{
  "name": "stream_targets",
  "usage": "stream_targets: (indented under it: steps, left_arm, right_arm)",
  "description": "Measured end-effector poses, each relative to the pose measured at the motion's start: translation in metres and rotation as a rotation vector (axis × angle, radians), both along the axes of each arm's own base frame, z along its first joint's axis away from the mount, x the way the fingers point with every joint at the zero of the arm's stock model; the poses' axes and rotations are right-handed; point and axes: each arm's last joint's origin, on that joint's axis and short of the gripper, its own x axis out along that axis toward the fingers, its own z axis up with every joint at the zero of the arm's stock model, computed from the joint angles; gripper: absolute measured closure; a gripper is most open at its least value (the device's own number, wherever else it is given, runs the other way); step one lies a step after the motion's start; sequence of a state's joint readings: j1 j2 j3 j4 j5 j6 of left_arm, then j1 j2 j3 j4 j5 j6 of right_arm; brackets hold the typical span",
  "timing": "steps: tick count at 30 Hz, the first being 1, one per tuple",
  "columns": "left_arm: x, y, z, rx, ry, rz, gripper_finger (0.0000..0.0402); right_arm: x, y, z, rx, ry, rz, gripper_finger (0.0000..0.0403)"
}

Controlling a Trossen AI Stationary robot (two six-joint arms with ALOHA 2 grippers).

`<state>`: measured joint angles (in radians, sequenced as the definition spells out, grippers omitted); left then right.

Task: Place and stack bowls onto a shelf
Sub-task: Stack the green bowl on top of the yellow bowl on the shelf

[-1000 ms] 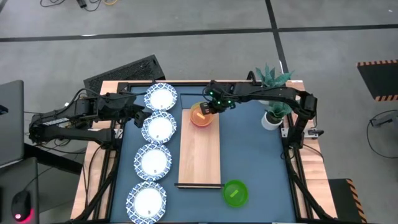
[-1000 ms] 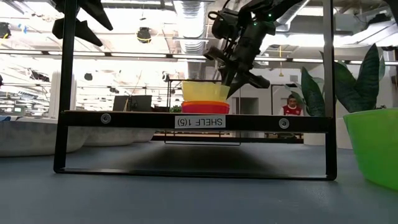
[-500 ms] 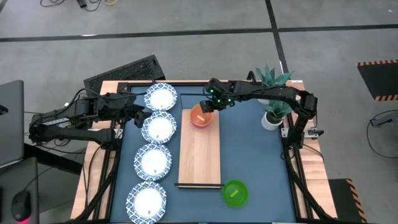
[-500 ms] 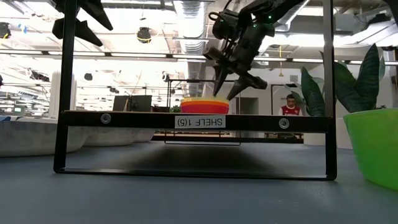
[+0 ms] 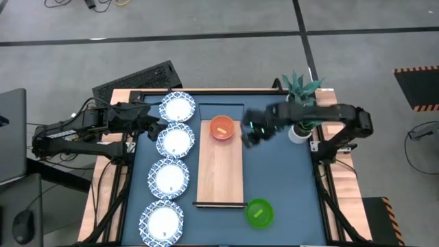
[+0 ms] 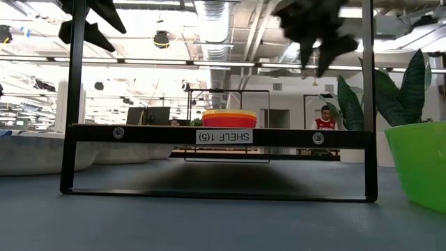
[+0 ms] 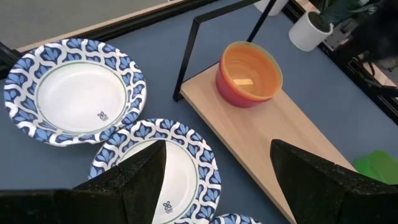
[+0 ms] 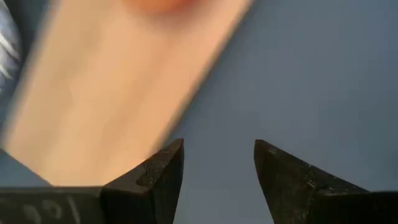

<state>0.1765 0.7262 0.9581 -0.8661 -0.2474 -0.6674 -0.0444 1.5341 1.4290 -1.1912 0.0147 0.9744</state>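
Observation:
A yellow bowl sits nested in a red bowl (image 5: 221,128) at the far end of the wooden shelf (image 5: 221,175); the stack also shows in the low view (image 6: 229,118) and the left wrist view (image 7: 249,73). A green bowl (image 5: 259,212) rests on the blue table by the shelf's near right corner. Several white dishes with blue rims (image 5: 176,140) lie in a row left of the shelf. My right gripper (image 5: 248,134) hangs open over bare table just right of the stack, its fingers (image 8: 163,168) holding nothing. My left gripper (image 7: 217,174) waits open above the far dishes.
A white plant pot (image 5: 298,130) stands at the table's far right, close to the right arm. The shelf's black frame (image 6: 216,134) crosses the low view. A black panel (image 5: 137,79) lies beyond the table's far left corner. Bare shelf board extends toward the near edge.
My right gripper has opened and let go of the yellow bowl, which has dropped into the red bowl and now sits nested in it. The gripper has then risen and swung toward the table's right edge, away from the stack.

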Motion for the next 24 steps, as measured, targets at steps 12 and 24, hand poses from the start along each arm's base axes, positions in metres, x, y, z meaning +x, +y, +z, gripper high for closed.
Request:
stream_targets:
  steps: [12,24]
  left_arm:
    - [0.000,0.000,0.000,-0.007,-0.004,0.006,0.0129]
    - [0.000,0.000,0.000,-0.012,-0.005,-0.001,0.0129]
  right_arm:
    - [-0.012,0.156,-0.060,0.074,0.113,0.170,0.0182]
    - [-0.009,0.188,-0.131,0.121,0.229,0.268,0.0183]
